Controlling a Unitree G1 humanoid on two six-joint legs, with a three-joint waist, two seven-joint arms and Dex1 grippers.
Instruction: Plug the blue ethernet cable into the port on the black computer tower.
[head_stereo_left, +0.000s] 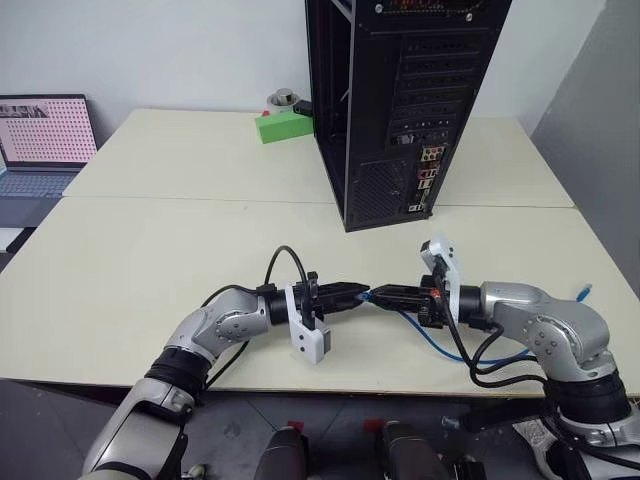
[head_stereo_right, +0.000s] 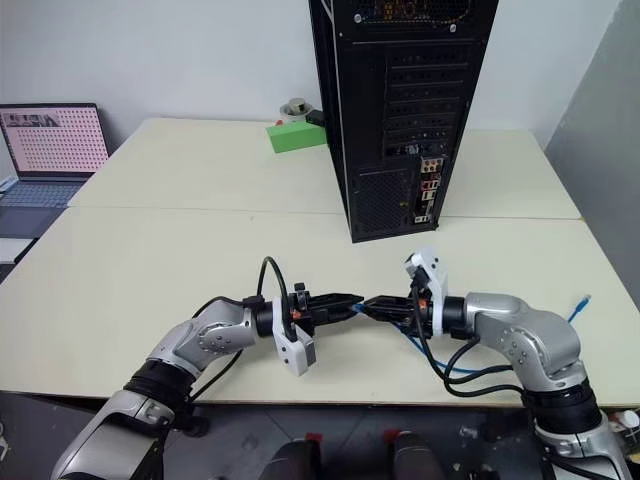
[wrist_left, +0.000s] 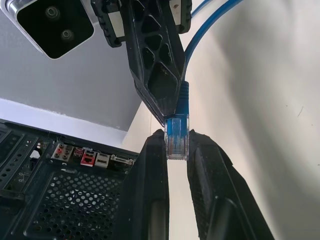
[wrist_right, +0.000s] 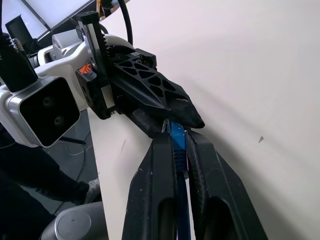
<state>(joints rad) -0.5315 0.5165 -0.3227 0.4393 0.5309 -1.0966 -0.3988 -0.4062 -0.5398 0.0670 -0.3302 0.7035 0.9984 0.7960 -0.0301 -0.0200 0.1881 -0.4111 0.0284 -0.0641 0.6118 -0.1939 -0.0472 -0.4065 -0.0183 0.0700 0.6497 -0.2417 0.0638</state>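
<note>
Step in hand, by judgement: a handover of the plug between the two hands, low centre of the head view, well short of insertion.

Left gripper (head_stereo_left: 352, 291), lower left of centre, is pinched on the clear plug of the blue ethernet cable (wrist_left: 176, 135). Right gripper (head_stereo_left: 378, 294), tip to tip with it, is pressed together on the cord just behind the plug; the cord loops away to the lower right.

Black computer tower (head_stereo_left: 400, 110) stands upper centre, well apart, its port strip facing the hands.

Next move calls for one hand to let go, then carrying the plug to the port, squarely aligned.
</note>
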